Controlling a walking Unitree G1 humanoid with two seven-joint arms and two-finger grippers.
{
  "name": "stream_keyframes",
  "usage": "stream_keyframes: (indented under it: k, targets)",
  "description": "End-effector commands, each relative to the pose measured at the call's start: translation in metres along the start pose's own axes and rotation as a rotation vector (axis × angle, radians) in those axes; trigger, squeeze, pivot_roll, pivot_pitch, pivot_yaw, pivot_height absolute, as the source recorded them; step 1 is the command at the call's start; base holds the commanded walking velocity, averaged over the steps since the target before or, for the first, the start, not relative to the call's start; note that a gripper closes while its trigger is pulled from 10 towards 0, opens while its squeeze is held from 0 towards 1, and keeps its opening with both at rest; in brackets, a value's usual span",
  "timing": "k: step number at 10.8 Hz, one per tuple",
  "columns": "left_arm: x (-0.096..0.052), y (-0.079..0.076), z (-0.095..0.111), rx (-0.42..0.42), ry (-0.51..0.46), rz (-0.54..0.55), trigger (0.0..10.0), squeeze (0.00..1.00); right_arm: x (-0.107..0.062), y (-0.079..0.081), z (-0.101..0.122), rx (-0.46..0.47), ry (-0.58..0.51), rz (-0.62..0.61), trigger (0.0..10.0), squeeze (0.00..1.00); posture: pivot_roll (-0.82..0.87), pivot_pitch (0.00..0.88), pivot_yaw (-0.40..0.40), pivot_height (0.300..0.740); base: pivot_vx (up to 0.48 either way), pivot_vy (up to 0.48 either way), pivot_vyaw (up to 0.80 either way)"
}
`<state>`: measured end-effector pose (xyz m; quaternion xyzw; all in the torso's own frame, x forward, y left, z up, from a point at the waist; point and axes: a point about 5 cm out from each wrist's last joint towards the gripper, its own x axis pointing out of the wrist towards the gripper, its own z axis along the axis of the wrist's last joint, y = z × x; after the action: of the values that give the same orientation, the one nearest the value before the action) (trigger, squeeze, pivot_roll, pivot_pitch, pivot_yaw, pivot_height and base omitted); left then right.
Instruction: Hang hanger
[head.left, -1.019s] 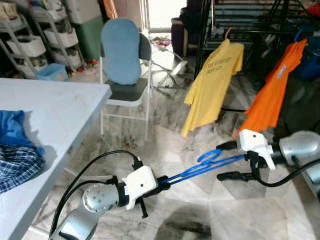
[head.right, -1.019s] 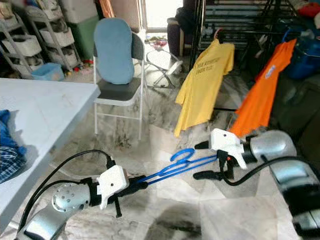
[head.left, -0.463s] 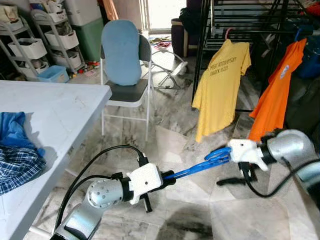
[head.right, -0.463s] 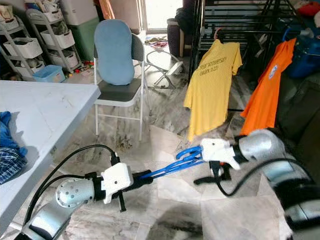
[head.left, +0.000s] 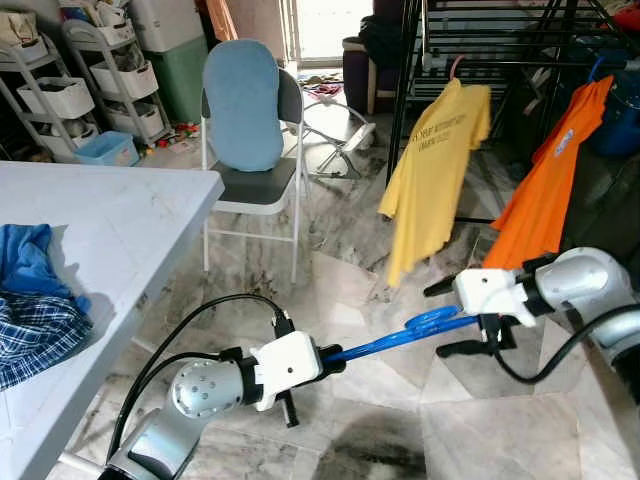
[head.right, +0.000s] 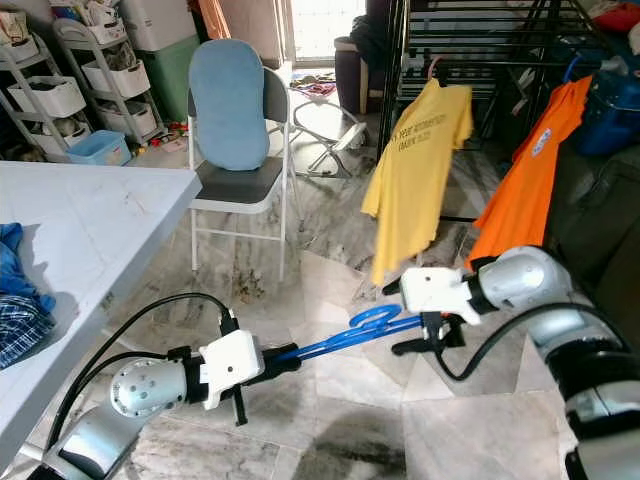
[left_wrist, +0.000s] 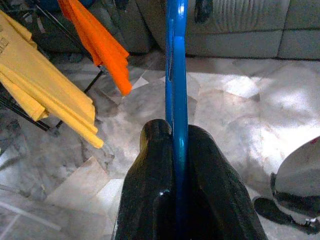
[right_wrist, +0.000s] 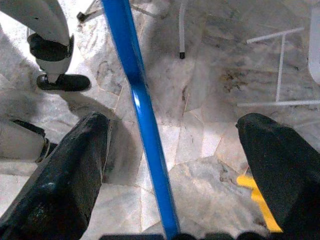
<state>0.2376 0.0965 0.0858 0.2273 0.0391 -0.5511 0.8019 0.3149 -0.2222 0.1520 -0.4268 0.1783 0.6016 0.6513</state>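
Observation:
A blue plastic hanger (head.left: 390, 342) is held low over the marble floor, reaching from my left gripper toward my right one. My left gripper (head.left: 325, 358) is shut on one end of it; the left wrist view shows the blue bar (left_wrist: 176, 75) pinched between the two black fingers (left_wrist: 150, 170). My right gripper (head.left: 447, 318) is open beside the hook end. One finger is above the hanger and one below. In the right wrist view the bar (right_wrist: 140, 107) runs through the wide gap between the fingers (right_wrist: 65, 190) without touching either.
A black drying rack (head.left: 480, 60) stands at the back right, with a yellow shirt (head.left: 435, 170) and an orange shirt (head.left: 545, 190) hanging from it. A folding chair (head.left: 250, 130) with a blue cushion is behind. A white table (head.left: 110, 220) with clothes (head.left: 30, 300) is at the left.
My right gripper has drawn back a little from the hook end and turned slightly, with its fingers spread around the hanger. The yellow shirt has swung. My left gripper keeps its hold.

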Motion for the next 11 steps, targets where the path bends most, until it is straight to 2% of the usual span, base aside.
stream_keyframes:
  k: [1,2,3,4,5,6,7,9,10,11]
  targets:
    - [-0.004,0.006,-0.001,0.025,0.014,0.017,10.0,0.0,-0.006,-0.004,0.0,-0.019,0.019,-0.022,0.0,0.0,-0.06,0.0,0.086,0.74,0.0,0.0,0.0]
    - [-0.006,0.007,-0.002,0.025,0.018,0.024,10.0,0.0,-0.005,-0.002,-0.003,-0.011,0.019,-0.018,0.0,0.0,-0.06,0.0,0.087,0.74,0.0,0.0,0.0]
    - [-0.006,0.007,-0.003,0.026,0.019,0.027,10.0,0.0,-0.001,0.0,-0.003,-0.014,0.016,-0.008,0.5,0.0,-0.06,0.0,0.086,0.74,0.0,0.0,0.0]
    - [-0.006,0.01,-0.007,0.017,0.031,0.078,10.0,0.0,0.004,-0.001,-0.004,-0.012,0.017,-0.038,10.0,0.0,-0.06,0.0,0.081,0.74,0.0,0.0,0.0]
    - [-0.009,0.013,-0.011,-0.02,0.031,0.145,10.0,0.0,0.005,-0.006,-0.004,0.012,-0.002,-0.108,10.0,0.0,-0.06,0.0,0.078,0.74,0.0,0.0,0.0]
    - [-0.018,0.018,-0.021,-0.087,0.051,0.28,10.0,0.0,0.007,-0.005,-0.003,0.068,-0.062,-0.177,10.0,0.0,-0.06,0.0,0.078,0.74,0.0,0.0,0.0]
    - [-0.029,0.02,-0.032,-0.13,0.076,0.376,10.0,0.0,0.01,-0.002,-0.006,0.077,-0.072,-0.247,10.0,0.0,-0.06,0.0,0.078,0.74,0.0,0.0,0.0]
    - [-0.049,0.023,-0.054,-0.255,0.131,0.605,10.0,0.0,0.015,-0.012,-0.011,0.126,-0.078,-0.55,10.0,0.0,-0.05,0.0,0.078,0.74,0.0,0.0,0.0]
    - [-0.056,0.03,-0.06,-0.335,0.142,0.746,10.0,0.0,0.018,-0.02,-0.01,0.172,-0.095,-0.73,10.0,0.0,-0.06,0.0,0.079,0.74,0.0,0.0,0.0]
    - [-0.057,0.036,-0.058,-0.37,0.123,0.828,10.0,0.0,0.018,-0.025,-0.012,0.23,-0.091,-0.869,10.0,0.0,-0.05,0.0,0.077,0.74,0.0,0.0,0.0]
